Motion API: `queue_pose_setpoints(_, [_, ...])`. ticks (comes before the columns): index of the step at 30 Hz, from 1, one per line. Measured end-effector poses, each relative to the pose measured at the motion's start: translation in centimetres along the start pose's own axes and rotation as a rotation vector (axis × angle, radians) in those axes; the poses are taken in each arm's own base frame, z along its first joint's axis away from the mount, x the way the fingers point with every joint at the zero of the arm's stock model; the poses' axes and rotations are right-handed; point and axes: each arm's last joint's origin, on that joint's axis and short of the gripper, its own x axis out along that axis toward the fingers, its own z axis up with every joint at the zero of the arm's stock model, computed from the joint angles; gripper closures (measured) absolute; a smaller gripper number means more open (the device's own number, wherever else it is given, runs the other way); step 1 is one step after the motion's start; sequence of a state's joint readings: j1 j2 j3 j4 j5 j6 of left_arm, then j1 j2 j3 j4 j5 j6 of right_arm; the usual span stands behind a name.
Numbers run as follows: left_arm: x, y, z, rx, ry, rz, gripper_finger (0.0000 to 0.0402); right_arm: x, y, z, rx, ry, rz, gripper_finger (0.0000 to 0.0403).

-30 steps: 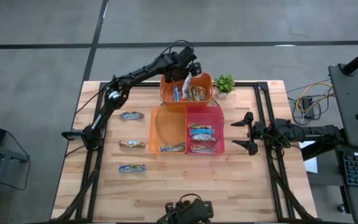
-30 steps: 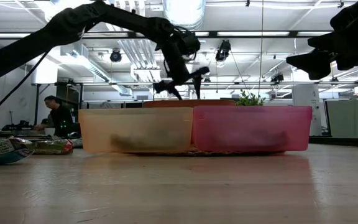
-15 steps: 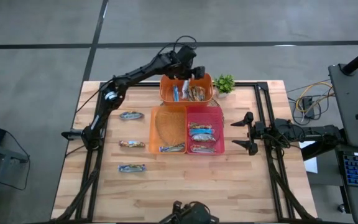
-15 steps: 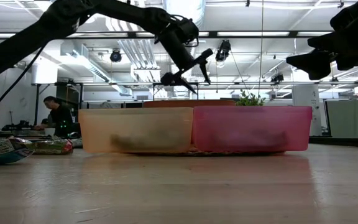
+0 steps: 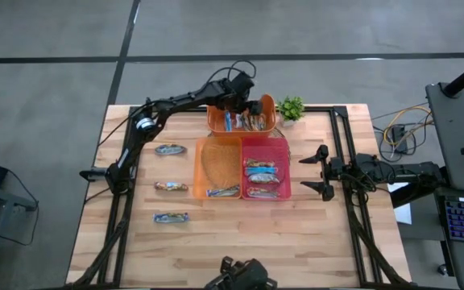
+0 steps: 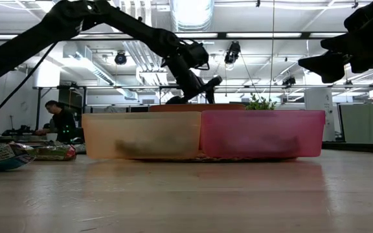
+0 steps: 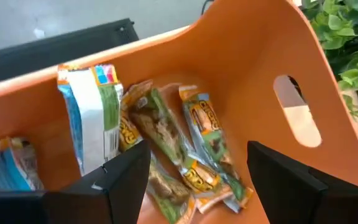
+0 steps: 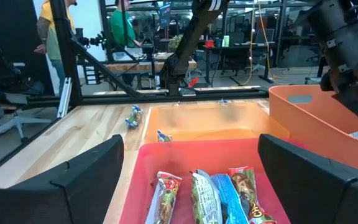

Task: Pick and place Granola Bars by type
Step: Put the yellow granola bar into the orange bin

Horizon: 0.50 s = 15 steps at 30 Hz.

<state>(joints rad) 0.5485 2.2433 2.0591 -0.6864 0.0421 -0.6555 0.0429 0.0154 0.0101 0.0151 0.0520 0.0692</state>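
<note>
Lowered since the earlier frames, the left gripper (image 5: 250, 107) now hangs over the orange bin (image 5: 267, 105) at the table's far edge, its fingers (image 7: 123, 180) partly open and empty above the bin's contents. Inside that bin lie greenish-gold granola bars (image 7: 199, 146) beside blue-and-white ones (image 7: 91, 113) (one stands nearly upright against the wall). The right gripper (image 5: 319, 172) waits just beside the pink bin (image 5: 286, 163), jaws wide apart, holding nothing.

Pink bin: several bars (image 8: 207, 194) side by side. Pale orange bin (image 5: 198, 171), touching the pink one: a single blue bar (image 5: 223, 192) at its near end. Three further bars (image 5: 170, 149) (image 5: 171, 187) (image 5: 171, 217) lie in a column on the bare wooden table (image 5: 135, 242), just left of the pale orange bin. A small potted plant (image 5: 292, 106) stands just beside the orange bin.

Beyond the table, the low view shows an open workshop with ceiling ducts and strip lights; a seated person (image 6: 60, 121) is at a far desk.
</note>
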Motion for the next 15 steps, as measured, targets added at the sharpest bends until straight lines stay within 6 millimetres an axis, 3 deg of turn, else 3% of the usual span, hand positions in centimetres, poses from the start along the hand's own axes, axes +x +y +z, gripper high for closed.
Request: queue_pose_setpoints(15, [0.43,0.64,0.68,0.088,-0.116,0.069,0.0154,0.00,0.00,0.00,0.001,0.000,0.000,0.0044])
